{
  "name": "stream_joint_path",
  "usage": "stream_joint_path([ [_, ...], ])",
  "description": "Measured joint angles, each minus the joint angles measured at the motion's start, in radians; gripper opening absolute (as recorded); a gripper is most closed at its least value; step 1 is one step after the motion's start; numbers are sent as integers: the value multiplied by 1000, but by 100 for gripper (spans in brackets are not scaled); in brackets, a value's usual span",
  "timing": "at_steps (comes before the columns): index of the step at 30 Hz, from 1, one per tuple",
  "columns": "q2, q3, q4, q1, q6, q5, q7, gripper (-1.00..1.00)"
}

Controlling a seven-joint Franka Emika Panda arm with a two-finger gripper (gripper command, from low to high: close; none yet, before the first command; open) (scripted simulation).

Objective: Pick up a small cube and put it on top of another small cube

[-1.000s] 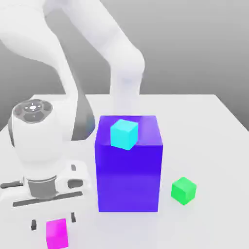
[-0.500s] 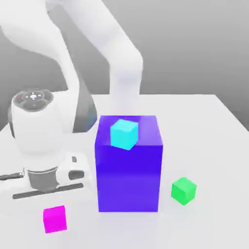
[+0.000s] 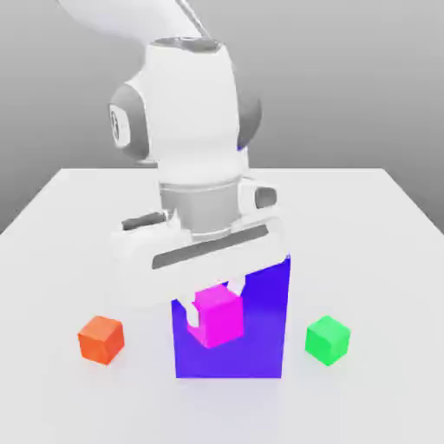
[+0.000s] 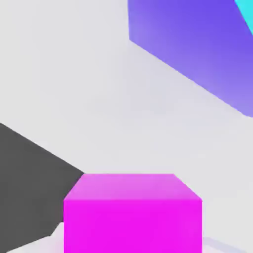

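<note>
My gripper [image 3: 213, 305] is shut on the small magenta cube [image 3: 217, 316] and holds it in the air, in front of the big blue-purple block [image 3: 260, 338]. In the hand view the magenta cube [image 4: 132, 212] sits close up between the fingers. The small green cube [image 3: 328, 339] rests on the table to the exterior view's right of the block, lower than the held cube and apart from it.
An orange small cube [image 3: 101, 338] lies on the white table [image 3: 78, 260] to the exterior view's left of the block. A corner of a cyan cube [image 4: 245, 12] sits on the blue-purple block [image 4: 197, 49] in the hand view. The arm's hand hides the block's top.
The gripper closed on the magenta cube, lifted it off the table and carried it toward the exterior view's right, in front of the block. The arm now covers the cyan cube.
</note>
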Motion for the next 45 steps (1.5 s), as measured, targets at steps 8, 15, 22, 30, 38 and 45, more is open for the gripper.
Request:
stream_joint_path([
  [8,-7,104,-81,52,-17,-22,22,-100],
  [15,25,108,-156,154,-7,-38,41,-100],
  [22,83,38,-236,299,29,-50,53,-100],
  [30,164,-59,-236,387,86,-104,88,-100],
  [38,209,-238,-224,544,150,-159,126,-100],
  [45,176,-407,-210,689,188,-233,177,-100],
])
